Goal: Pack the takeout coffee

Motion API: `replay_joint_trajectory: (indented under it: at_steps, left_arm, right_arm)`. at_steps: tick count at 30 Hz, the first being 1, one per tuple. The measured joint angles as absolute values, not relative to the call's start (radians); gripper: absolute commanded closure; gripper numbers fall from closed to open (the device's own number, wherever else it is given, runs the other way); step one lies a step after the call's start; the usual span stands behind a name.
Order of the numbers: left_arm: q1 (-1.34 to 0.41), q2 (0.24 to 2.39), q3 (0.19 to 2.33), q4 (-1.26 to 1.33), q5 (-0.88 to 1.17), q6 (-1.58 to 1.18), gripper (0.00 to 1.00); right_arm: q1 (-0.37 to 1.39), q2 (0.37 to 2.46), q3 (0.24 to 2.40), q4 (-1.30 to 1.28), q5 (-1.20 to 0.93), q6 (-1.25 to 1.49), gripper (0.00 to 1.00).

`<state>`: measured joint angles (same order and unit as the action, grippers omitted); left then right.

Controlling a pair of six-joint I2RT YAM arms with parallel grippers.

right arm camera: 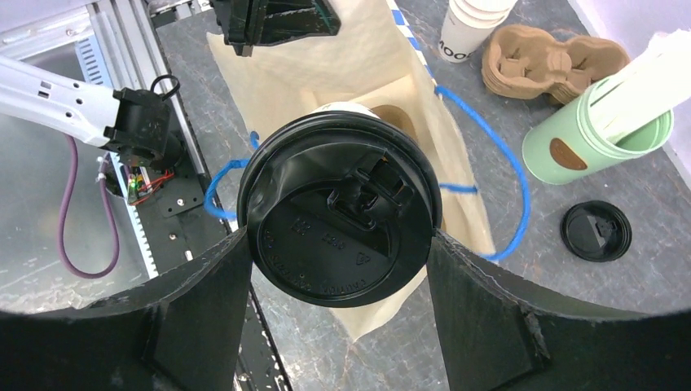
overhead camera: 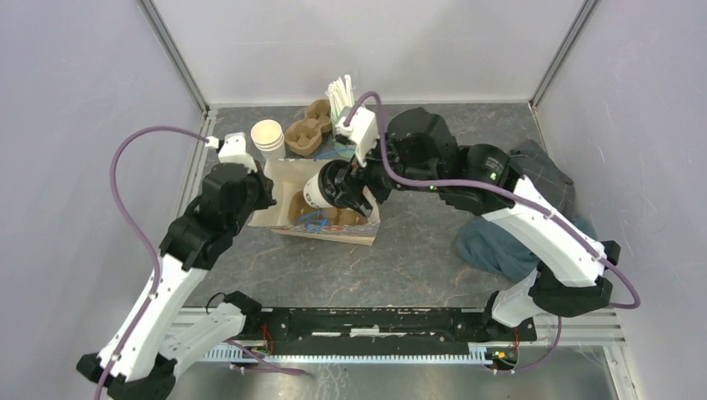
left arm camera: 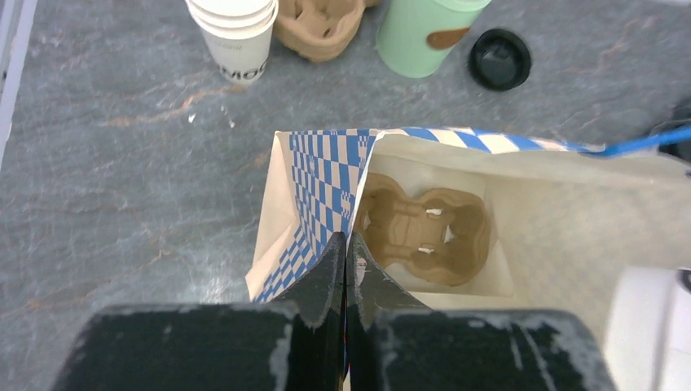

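Right wrist view: nearest the lens, the right gripper (right arm camera: 338, 244) stands wide, its two fingers pressed on either side of the takeout coffee (right arm camera: 338, 220) at its black lid. The cup's base points toward the open bag (right arm camera: 326, 73) beyond. A blue handle (right arm camera: 505, 163) loops close beside the lid.

Left wrist view: the left gripper (left arm camera: 346, 269) is fully closed, pinching the bag's checked edge and holding the mouth apart. A cardboard carrier (left arm camera: 424, 232) lies at the bottom with both wells free. The coffee's white side shows at the lower right.

Top view: the coffee (overhead camera: 321, 190) hangs tilted just above the bag mouth, between the two grippers.

Judgement: this is the lowering step. It would go best with the cup base lined up over one well and the descent slow and clear of the handle. The left pinch should hold until the cup seats, and the right should release only then.

Count:
- One lidded coffee.
- One bag.
- One carrier inside the bag.
- One carrier stack (left arm camera: 322, 28) outside it; the number in the stack is unclear.
- One stack of lidless cups (left arm camera: 240, 37).
- One loose lid (left arm camera: 499, 59).
- One green tumbler (right arm camera: 587, 138) holding white sticks.
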<state>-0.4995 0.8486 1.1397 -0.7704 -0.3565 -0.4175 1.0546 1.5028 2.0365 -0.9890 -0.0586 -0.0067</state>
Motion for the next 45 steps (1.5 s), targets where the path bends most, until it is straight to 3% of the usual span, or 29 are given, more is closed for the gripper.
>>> replay_joint_trajectory:
  at_steps: [11, 22, 45]
  left_arm:
    - [-0.5, 0.532, 0.835, -0.52, -0.3, -0.373, 0.98]
    - [-0.5, 0.342, 0.654, -0.408, -0.279, -0.356, 0.98]
    - [-0.5, 0.259, 0.602, -0.352, -0.224, -0.348, 0.98]
  right_arm:
    - [1.355, 1.592, 2.049, -0.998, 0.258, -0.025, 0.33]
    - [1.51, 1.712, 2.053, -1.019, 0.573, -0.05, 0.33]
    - [1.541, 1.785, 1.971, -1.056, 0.747, -0.017, 0.34]
